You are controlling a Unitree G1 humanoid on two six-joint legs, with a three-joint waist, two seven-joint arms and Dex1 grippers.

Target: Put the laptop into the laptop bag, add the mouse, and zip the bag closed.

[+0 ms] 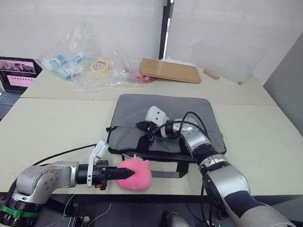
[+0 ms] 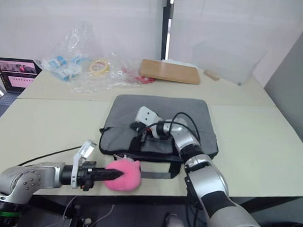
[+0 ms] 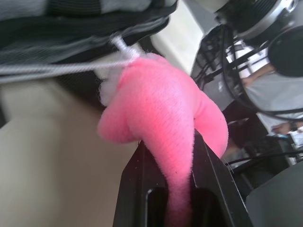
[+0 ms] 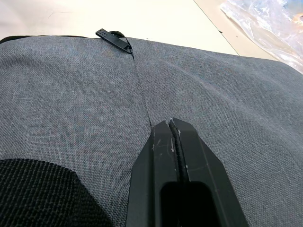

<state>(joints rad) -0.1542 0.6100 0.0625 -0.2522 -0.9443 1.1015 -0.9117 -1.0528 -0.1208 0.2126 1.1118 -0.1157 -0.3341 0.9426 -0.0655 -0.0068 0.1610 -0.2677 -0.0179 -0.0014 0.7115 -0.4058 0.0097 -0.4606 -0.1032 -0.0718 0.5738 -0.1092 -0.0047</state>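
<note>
My left claw (image 1: 119, 174) is clenched on the fluffy pink ball (image 1: 136, 174), a tuft of its fur pinched between the two black fingers (image 3: 142, 189). The ball sits at the front edge of the counter (image 1: 49, 123), touching the near edge of the laptop bag (image 1: 164, 114), with a white string (image 3: 57, 68) running from the ball to the bag. The grey bag lies flat in the middle of the counter, its strap handles (image 1: 166, 174) spilling toward the front edge. My right claw (image 4: 174, 142) rests on top of the bag's fabric, its fingers pressed together with nothing between them, pointing along a seam toward a black zipper pull (image 4: 112, 38). At the far left edge stands a small dark laptop with a lit screen (image 1: 15, 73); a roll of tape (image 1: 101, 66), plastic bags (image 1: 75, 56) and a wooden board (image 1: 170, 70) lie along the back.
</note>
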